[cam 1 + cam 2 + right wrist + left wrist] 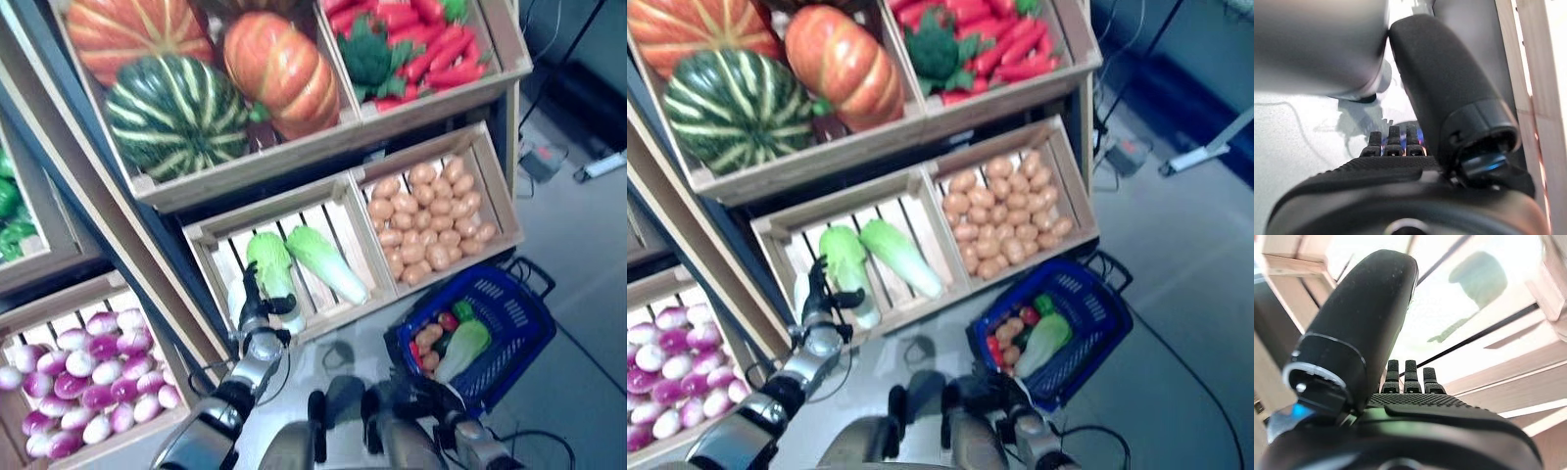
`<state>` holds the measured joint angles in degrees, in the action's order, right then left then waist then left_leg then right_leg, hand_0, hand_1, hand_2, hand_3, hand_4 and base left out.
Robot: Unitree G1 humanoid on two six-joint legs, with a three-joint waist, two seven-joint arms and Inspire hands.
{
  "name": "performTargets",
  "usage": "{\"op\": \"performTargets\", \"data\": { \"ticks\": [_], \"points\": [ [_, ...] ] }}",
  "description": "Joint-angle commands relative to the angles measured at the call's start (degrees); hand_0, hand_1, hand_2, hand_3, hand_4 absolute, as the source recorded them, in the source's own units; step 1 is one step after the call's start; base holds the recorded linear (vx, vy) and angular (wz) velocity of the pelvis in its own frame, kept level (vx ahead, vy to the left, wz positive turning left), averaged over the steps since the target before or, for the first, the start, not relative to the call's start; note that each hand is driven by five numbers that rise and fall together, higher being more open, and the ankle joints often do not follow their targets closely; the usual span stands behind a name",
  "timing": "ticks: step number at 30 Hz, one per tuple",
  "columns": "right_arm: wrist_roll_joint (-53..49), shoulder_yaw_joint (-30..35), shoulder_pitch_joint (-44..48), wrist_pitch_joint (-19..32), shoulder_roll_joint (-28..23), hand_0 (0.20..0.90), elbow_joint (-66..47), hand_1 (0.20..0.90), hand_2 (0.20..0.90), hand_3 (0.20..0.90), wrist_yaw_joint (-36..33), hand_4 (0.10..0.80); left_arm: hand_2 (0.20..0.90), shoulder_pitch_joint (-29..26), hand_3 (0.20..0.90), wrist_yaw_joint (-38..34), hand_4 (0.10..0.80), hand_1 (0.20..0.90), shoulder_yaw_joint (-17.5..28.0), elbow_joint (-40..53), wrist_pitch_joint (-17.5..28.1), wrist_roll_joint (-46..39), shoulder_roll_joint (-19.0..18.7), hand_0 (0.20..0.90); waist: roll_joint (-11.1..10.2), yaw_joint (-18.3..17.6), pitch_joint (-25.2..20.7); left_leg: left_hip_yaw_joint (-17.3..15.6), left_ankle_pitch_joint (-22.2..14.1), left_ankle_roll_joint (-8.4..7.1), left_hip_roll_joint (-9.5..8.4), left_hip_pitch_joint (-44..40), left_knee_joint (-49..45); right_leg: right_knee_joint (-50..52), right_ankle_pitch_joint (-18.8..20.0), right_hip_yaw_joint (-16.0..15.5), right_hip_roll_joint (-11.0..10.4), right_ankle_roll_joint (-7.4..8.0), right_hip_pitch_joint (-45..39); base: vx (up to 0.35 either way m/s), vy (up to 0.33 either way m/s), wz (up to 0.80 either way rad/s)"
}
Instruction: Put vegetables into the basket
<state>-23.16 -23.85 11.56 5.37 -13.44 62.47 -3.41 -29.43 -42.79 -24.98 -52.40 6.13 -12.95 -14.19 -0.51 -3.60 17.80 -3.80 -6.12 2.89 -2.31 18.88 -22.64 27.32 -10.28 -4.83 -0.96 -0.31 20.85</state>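
The eye views show the left hand point(257, 315) raised at the slatted crate point(211, 240) beside two cabbages point(294, 262); its wrist view shows only pale slats past straight, empty fingers point(1405, 377). The blue basket point(519, 323) (already holding vegetables) sits on the floor. The right hand point(1396, 166) is low near the basket, fingers relaxed, holding nothing.

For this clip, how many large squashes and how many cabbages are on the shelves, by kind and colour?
Orange striped pumpkins: 2
Green striped squash: 1
Cabbages in the slatted crate: 2
Total: 5
The left hand is at the nearer cabbage; another cabbage already lies in the blue basket.
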Motion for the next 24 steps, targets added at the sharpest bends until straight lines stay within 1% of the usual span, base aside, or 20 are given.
{"op": "performTargets", "data": {
  "ticks": [1, 4, 6, 7, 10, 12, 14, 18, 24],
  "points": [
    [-2.57, -2.21, -2.66, 2.38, -1.38, 0.900, -4.02, 0.900, 0.900, 0.900, -3.44, 0.800, 0.900, -3.95, 0.900, -7.34, 0.800, 0.900, 0.92, -0.21, -0.14, 1.89, 0.99, 0.900, -0.37, -1.78, -1.98, -2.59, -5.99, 3.29, -2.98, 7.12, -12.27, 8.56, -2.06, -1.04, 2.08, -4.25, 5.31, -0.064, 0.005, 0.00],
    [-2.71, -2.67, -2.33, 2.33, -1.89, 0.900, -3.32, 0.900, 0.900, 0.900, -3.56, 0.800, 0.900, -5.41, 0.900, -7.77, 0.800, 0.900, 1.26, -2.35, -1.11, 2.08, 0.47, 0.900, -0.48, -2.24, -1.70, -2.69, -7.17, 3.51, -2.65, 11.02, -16.76, 12.77, -3.23, -1.49, 1.96, -5.00, 8.74, -0.044, 0.004, 0.02],
    [-2.80, -2.85, -1.74, 2.37, -2.52, 0.900, -2.59, 0.900, 0.900, 0.900, -3.42, 0.800, 0.900, -6.82, 0.900, -8.07, 0.800, 0.900, 1.38, -4.09, -1.31, 0.81, -0.16, 0.900, -0.53, -2.75, -1.30, -3.28, -8.21, 3.49, -2.13, 14.33, -20.75, 16.47, -4.06, -1.56, 2.07, -5.29, 11.74, -0.036, 0.006, -0.01],
    [-2.85, -2.85, -1.67, 2.38, -2.60, 0.900, -2.48, 0.900, 0.900, 0.900, -3.39, 0.800, 0.900, -6.97, 0.900, -8.21, 0.800, 0.900, 1.45, -4.22, -1.40, 0.80, -0.23, 0.900, -0.56, -2.80, -1.08, -3.32, -8.23, 3.50, -2.09, 14.24, -20.81, 16.51, -4.06, -1.56, 2.10, -5.31, 11.65, -0.018, 0.010, -0.04],
    [-2.38, -2.75, -1.92, 2.46, -3.35, 0.900, -2.39, 0.900, 0.900, 0.900, -3.21, 0.800, 0.900, -7.38, 0.900, -8.30, 0.800, 0.900, 2.36, -5.19, -0.93, -1.35, -0.25, 0.900, -0.64, -3.45, -0.57, -3.75, -9.48, 3.62, -1.74, 17.30, -25.57, 20.93, -4.94, -1.26, 2.46, -5.42, 14.57, 0.008, 0.012, -0.03],
    [-1.97, -2.55, -2.19, 2.37, -3.63, 0.900, -2.62, 0.900, 0.900, 0.900, -3.17, 0.800, 0.900, -7.13, 0.900, -8.18, 0.800, 0.900, 2.78, -5.07, -0.42, -2.15, -0.12, 0.900, -0.62, -3.60, -0.45, -3.96, -9.86, 3.68, -1.62, 17.98, -26.83, 22.01, -5.13, -1.21, 2.56, -5.41, 15.29, 0.020, 0.022, -0.05],
    [-1.20, -2.15, -2.83, 2.94, -4.24, 0.900, -2.90, 0.900, 0.900, 0.900, -2.80, 0.800, 0.900, -6.65, 0.900, -8.38, 0.800, 0.900, 3.25, -4.29, -0.10, -3.17, 0.14, 0.900, -0.58, -3.86, -0.04, -4.28, -10.69, 4.01, -1.41, 19.80, -29.67, 24.52, -5.61, -1.17, 2.63, -5.50, 17.14, 0.002, 0.024, -0.06],
    [0.75, -2.33, -3.77, 2.67, -5.03, 0.900, -5.11, 0.900, 0.900, 0.900, -1.95, 0.800, 0.900, -6.51, 0.900, -7.90, 0.800, 0.900, 3.94, -3.32, 0.39, -4.23, 0.33, 0.900, -0.77, -4.33, 0.50, -4.67, -11.71, 4.20, -1.18, 21.37, -33.01, 27.35, -6.21, -0.95, 2.79, -5.47, 18.75, 0.010, 0.007, -0.01],
    [1.59, -1.61, -6.51, 2.52, -6.03, 0.900, -6.38, 0.900, 0.900, 0.900, -1.83, 0.800, 0.900, -6.13, 0.900, -6.97, 0.800, 0.900, 5.18, -1.49, 0.36, -6.34, -0.90, 0.900, -1.14, -5.00, 1.63, -5.59, -12.75, 5.03, -0.55, 22.60, -36.43, 30.50, -6.58, -0.64, 3.07, -5.36, 20.61, 0.028, 0.004, -0.01]
  ]
}}
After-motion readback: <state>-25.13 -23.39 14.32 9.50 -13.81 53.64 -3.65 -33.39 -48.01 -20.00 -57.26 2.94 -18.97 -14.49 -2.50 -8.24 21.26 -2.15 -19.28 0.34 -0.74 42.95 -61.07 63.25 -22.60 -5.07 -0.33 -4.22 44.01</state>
